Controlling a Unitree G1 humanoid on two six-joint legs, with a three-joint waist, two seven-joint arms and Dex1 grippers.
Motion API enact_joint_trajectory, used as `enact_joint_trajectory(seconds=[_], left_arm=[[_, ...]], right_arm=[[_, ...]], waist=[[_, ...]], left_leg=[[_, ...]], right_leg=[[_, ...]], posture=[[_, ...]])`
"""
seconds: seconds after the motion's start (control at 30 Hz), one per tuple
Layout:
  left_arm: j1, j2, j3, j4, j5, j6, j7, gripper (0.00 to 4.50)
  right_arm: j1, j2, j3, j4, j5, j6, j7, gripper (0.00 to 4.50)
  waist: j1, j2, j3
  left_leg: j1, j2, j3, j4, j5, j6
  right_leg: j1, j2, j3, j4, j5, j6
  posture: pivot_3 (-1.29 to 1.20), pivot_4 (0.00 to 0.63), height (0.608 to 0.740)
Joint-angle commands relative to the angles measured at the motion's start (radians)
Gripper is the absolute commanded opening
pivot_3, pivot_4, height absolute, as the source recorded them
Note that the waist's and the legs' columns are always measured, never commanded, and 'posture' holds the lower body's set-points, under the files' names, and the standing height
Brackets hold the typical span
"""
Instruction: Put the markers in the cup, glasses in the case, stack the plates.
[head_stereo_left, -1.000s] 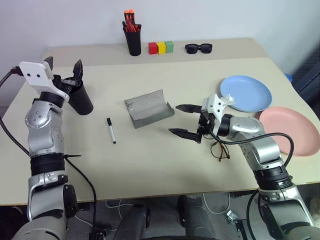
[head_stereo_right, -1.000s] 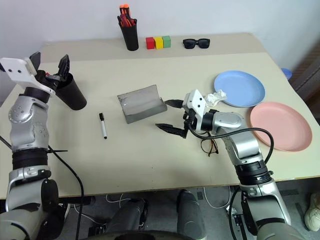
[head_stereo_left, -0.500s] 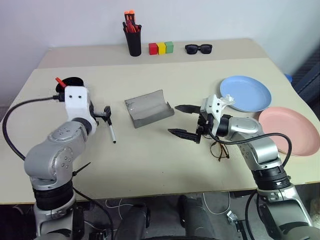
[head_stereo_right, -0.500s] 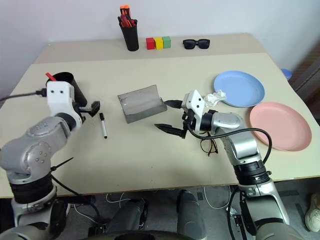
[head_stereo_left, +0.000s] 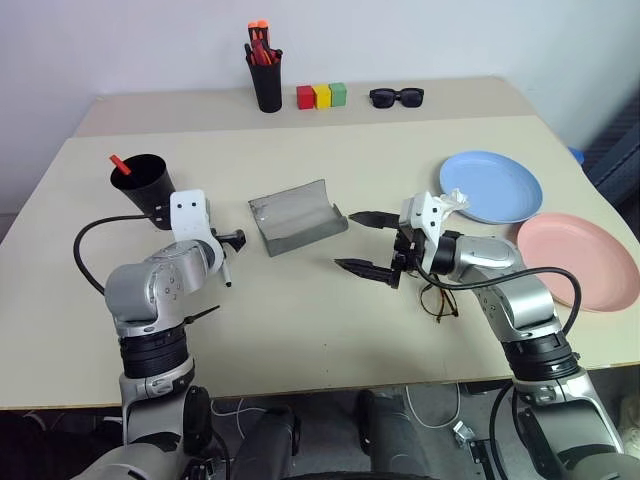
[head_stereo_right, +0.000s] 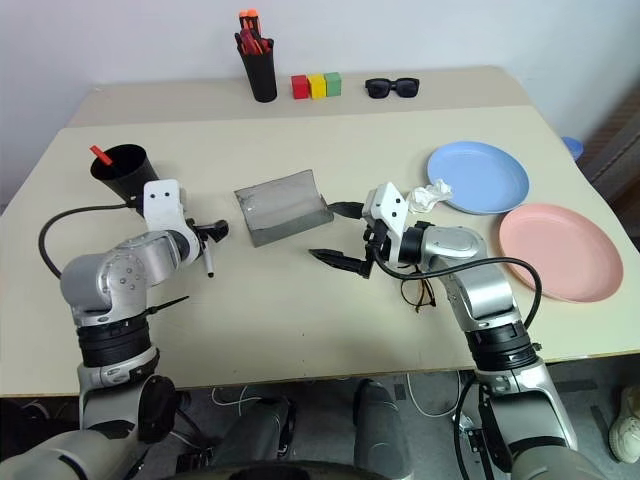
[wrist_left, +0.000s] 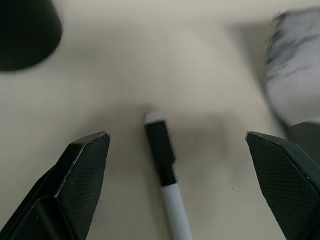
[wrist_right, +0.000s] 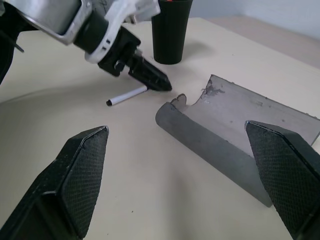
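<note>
The white marker (head_stereo_left: 222, 262) with black ends lies flat on the table left of the case. My left gripper (head_stereo_left: 232, 240) hangs open just above its far end, and in the left wrist view the marker (wrist_left: 167, 195) lies between the two spread fingers. The red-capped marker (head_stereo_left: 118, 163) stands in the black cup (head_stereo_left: 145, 185) at the left. Mid-table, the grey case (head_stereo_left: 296, 216) lies open. My right gripper (head_stereo_left: 346, 239) is open and empty just right of it. The glasses (head_stereo_left: 438, 300) lie under my right forearm. At the right, the blue plate (head_stereo_left: 492, 186) and pink plate (head_stereo_left: 580, 258) sit side by side.
At the back stand a black pen holder (head_stereo_left: 265, 70) with orange-tipped pens, three coloured blocks (head_stereo_left: 321, 95) and black sunglasses (head_stereo_left: 397, 96). A crumpled white scrap (head_stereo_left: 455, 198) lies at the blue plate's near-left rim. Bare table lies in front of the case.
My left arm has swung from the cup down and right to the white marker, tipping its gripper downward. The red-capped marker now shows in the cup. The right arm has not moved.
</note>
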Motion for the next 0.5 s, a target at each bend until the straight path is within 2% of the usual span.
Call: enact_joint_trajectory(seconds=[0.03,0.07,0.1,0.17,0.37,0.5], left_arm=[[-0.006,-0.004,0.008,0.009,0.021,-0.056,-0.013,4.47],[-0.008,-0.007,0.006,0.02,0.025,-0.063,-0.015,4.47],[-0.011,-0.011,0.007,0.029,0.027,-0.072,-0.017,3.95],[-0.018,-0.017,0.006,0.038,0.028,-0.081,-0.025,3.23],[-0.033,-0.014,0.012,0.056,0.045,-0.098,-0.026,0.02],[-0.035,0.0,-0.005,0.002,0.028,-0.129,-0.067,0.02]], right_arm=[[0.002,-0.006,-0.023,-0.043,0.005,-0.02,-0.009,4.5],[0.004,-0.006,-0.023,-0.046,0.005,-0.02,-0.011,4.5],[0.005,-0.006,-0.023,-0.047,0.005,-0.02,-0.012,4.5],[0.006,-0.007,-0.022,-0.049,0.005,-0.021,-0.014,4.5],[0.002,-0.009,-0.021,-0.044,0.004,-0.024,-0.014,4.5],[0.0,-0.017,-0.025,-0.043,0.017,-0.008,-0.002,4.5]], waist=[[0.0,0.0,0.0],[0.001,0.0,0.0],[0.001,0.0,0.0],[0.001,0.0,0.0],[0.001,0.0,0.0],[0.001,0.0,0.0]], left_leg=[[0.0,0.0,0.0,0.0,0.0,0.0],[0.0,0.0,0.0,0.0,0.0,0.0],[0.0,0.0,0.0,0.0,0.0,0.0],[0.0,0.0,0.0,0.0,0.0,0.0],[0.0,0.0,0.0,0.001,0.0,0.0],[0.0,0.0,0.0,0.001,0.0,0.0]], right_leg=[[0.0,0.0,0.0,0.0,0.0,0.0],[0.0,0.0,0.0,0.0,0.0,0.0],[0.0,0.0,0.0,0.0,0.0,0.0],[0.0,0.0,0.0,0.0,0.0,0.0],[0.0,0.0,0.0,0.0,0.0,0.0],[0.0,0.0,0.0,0.0,0.0,0.0]], posture=[[0.0,0.15,0.74],[0.0,0.15,0.74],[0.0,0.15,0.74],[0.0,0.15,0.74],[0.0,0.15,0.74],[0.0,0.15,0.74]])
